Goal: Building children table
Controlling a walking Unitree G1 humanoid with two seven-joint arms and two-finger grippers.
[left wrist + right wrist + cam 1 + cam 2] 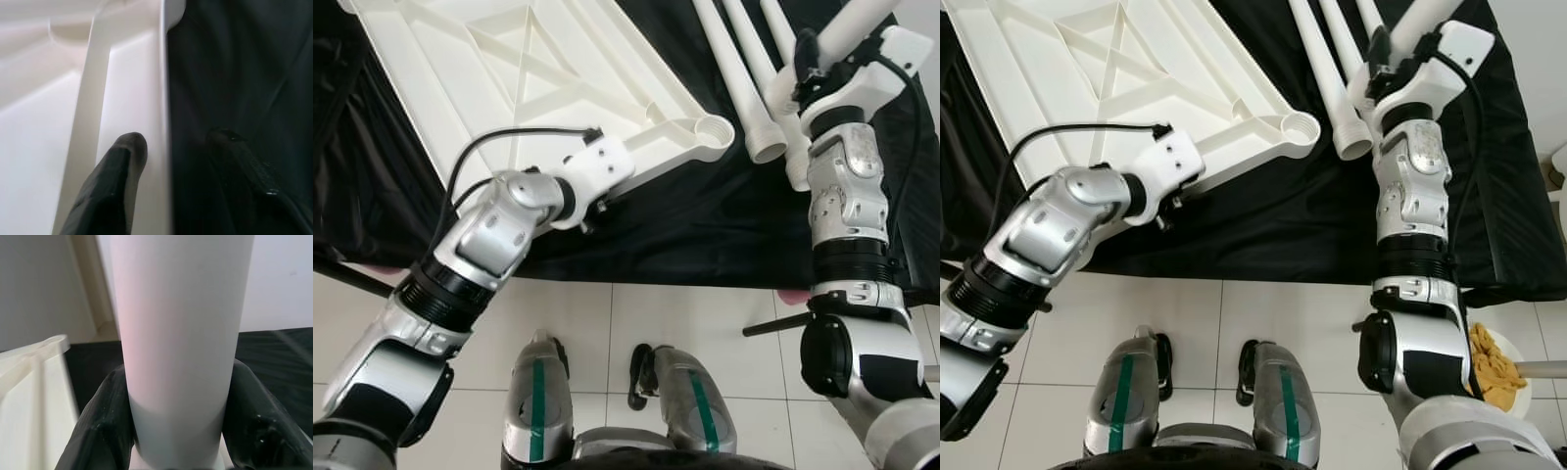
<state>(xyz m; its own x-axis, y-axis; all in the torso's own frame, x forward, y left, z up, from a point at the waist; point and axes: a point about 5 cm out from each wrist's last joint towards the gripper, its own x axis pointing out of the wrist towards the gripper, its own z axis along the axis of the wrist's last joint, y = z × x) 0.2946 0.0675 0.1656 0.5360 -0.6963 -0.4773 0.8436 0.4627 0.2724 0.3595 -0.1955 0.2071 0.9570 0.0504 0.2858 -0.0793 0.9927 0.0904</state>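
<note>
1. The robot's silver legs with green stripes (537, 397) are standing on the white tiled floor (695, 318), just short of the black cloth (1293, 230).
2. The left gripper (171, 147) is straddling the near rim of the white ribbed plastic tabletop (499, 69) lying upside down on the cloth – fingers apart, one (120, 169) inside the rim, one outside.
3. The right gripper (178, 431) is clasping a white plastic tube leg (181, 333) – its fingers pressing both sides.
4. More white tube legs (1327, 69) are lying beside the tabletop's round corner socket (1300, 127).

Tabletop (499, 59) cut by frame edge; held leg (181, 333) top cropped
</note>
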